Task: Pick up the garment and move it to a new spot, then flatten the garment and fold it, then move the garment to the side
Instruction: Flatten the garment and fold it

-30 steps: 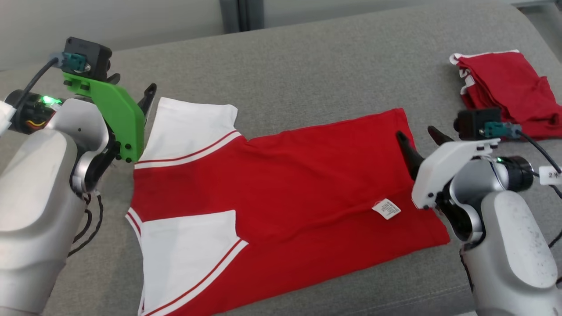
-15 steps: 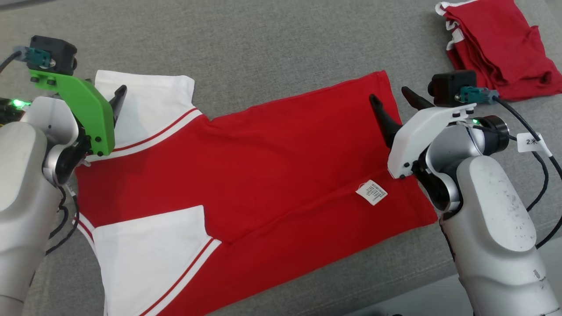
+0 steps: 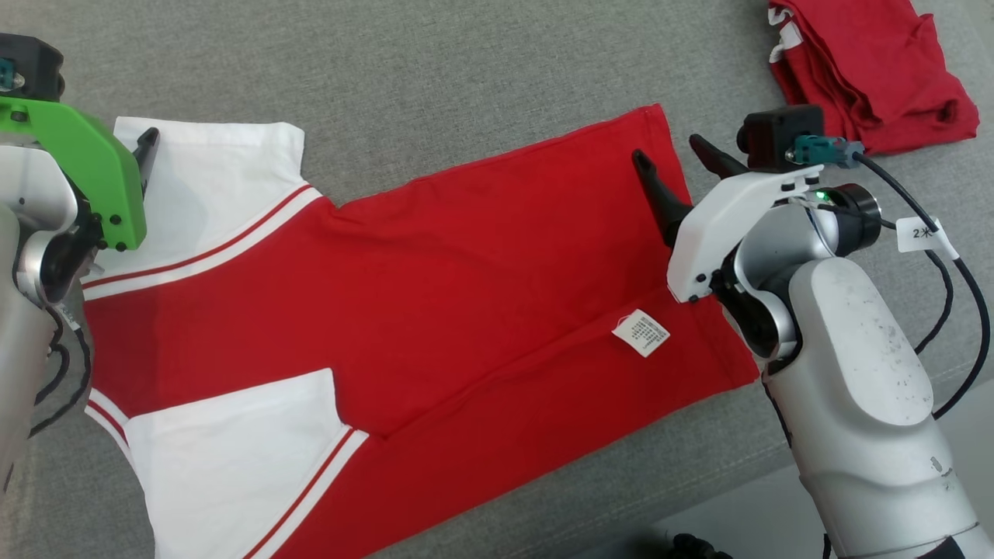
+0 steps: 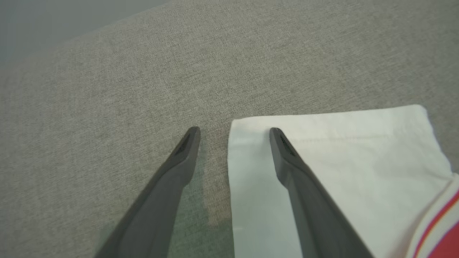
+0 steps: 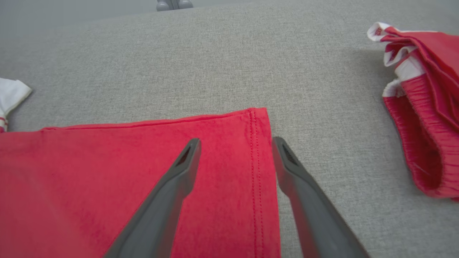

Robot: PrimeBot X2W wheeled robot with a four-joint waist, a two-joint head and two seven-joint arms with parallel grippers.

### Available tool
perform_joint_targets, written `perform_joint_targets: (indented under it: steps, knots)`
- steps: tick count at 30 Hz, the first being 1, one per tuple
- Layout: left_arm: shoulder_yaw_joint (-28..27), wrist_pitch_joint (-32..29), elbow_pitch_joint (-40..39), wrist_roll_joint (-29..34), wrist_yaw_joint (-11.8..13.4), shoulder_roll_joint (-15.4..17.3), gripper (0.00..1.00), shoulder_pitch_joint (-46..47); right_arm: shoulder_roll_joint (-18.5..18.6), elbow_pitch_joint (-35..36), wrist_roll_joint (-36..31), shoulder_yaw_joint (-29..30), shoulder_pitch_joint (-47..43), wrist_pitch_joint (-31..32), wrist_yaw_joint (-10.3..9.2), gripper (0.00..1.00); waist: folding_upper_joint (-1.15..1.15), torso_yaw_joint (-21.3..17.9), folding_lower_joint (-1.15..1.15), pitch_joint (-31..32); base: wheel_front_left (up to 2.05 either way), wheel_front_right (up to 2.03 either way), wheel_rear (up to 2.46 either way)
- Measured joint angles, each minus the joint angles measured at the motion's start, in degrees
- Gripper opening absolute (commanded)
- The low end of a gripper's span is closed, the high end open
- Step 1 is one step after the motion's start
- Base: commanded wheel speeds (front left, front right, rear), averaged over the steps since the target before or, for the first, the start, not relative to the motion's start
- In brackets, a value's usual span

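The garment is a red shirt with white sleeves, lying flat on a grey fabric surface, with a white label near its right hem. My left gripper is open at the far left. In the left wrist view its fingers straddle the corner of the white sleeve, left gripper just above the cloth. My right gripper is open over the far corner of the hem. In the right wrist view, the right gripper has one finger over the red cloth and one past its edge.
A second red garment lies folded at the far right, also seen as a red bundle in the right wrist view. The grey surface ends at a front edge at the lower right. Black cables hang from the right arm.
The whole head picture has shifted, so the camera moved. Against the garment, my left fingertip went from beside the sleeve corner to over it. The right gripper stays at the hem corner.
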State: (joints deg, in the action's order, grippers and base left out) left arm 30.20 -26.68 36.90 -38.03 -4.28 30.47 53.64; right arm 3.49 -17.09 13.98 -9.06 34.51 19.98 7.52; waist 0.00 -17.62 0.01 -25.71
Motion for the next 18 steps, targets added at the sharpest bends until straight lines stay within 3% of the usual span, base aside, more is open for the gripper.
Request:
perform_joint_targets:
  steps: [3,4,5,8,9,18]
  knots:
    - [-0.01,-1.48,0.51,-0.60,-0.01,-0.01,1.00,0.14,-0.05,-0.41,0.09,-0.44,0.19,-0.23,0.00,1.00,0.00,-0.41,0.00,-0.34,0.00,0.00,0.00]
    - [0.01,-2.00,0.63,-0.75,0.03,-0.02,0.91,0.18,-0.04,-0.58,0.15,-0.51,0.29,-0.27,0.00,1.00,0.00,-0.51,0.00,-0.42,0.00,0.00,0.00]
    - [0.09,-2.38,0.66,-0.74,0.21,-0.02,0.47,0.25,0.00,-0.70,0.15,-0.54,0.38,-0.36,0.00,1.00,0.00,-0.56,0.00,-0.46,0.00,0.00,0.00]
    - [0.38,-3.00,0.60,-0.77,0.27,-0.04,0.05,0.40,0.18,-1.11,0.36,-0.56,0.71,-0.41,0.00,1.00,0.00,-0.51,0.00,-0.41,0.00,0.00,0.00]
    - [0.36,-3.00,0.59,-0.87,0.40,-0.04,0.00,0.40,0.33,-1.18,0.42,-0.54,0.82,-0.42,0.00,1.00,0.00,-0.44,0.00,-0.37,0.00,0.00,0.00]
    - [0.65,2.10,-0.24,-0.85,-0.13,-1.14,0.00,0.37,2.54,-2.94,0.38,0.23,2.47,0.64,0.01,1.00,0.00,1.74,0.00,0.77,0.00,0.00,0.00]
